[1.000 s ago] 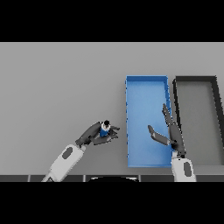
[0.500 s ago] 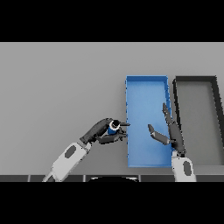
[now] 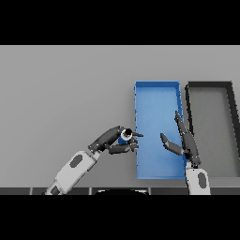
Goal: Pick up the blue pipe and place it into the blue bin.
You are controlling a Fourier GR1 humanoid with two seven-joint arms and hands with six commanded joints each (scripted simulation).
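Blue pipe (image 3: 125, 137): short piece with a pale open end, held in the left hand (image 3: 114, 140), just left of centre in the frame. Fingers of that hand are curled round it, their tips reaching the left wall of the blue bin (image 3: 157, 86).

Blue bin: long rectangular tray, centre-right of the frame, standing on the grey surface (image 3: 65, 93). The pipe sits at its left edge, about two-thirds of the way down that wall, not yet inside.

Right hand (image 3: 185, 141): lower right of the frame, over the bin's right wall; fingers straight and spread, thumb pointing left over the bin floor, holding nothing.

Dark bin (image 3: 211, 85): same shape, just beside the blue bin at the right edge of the frame.
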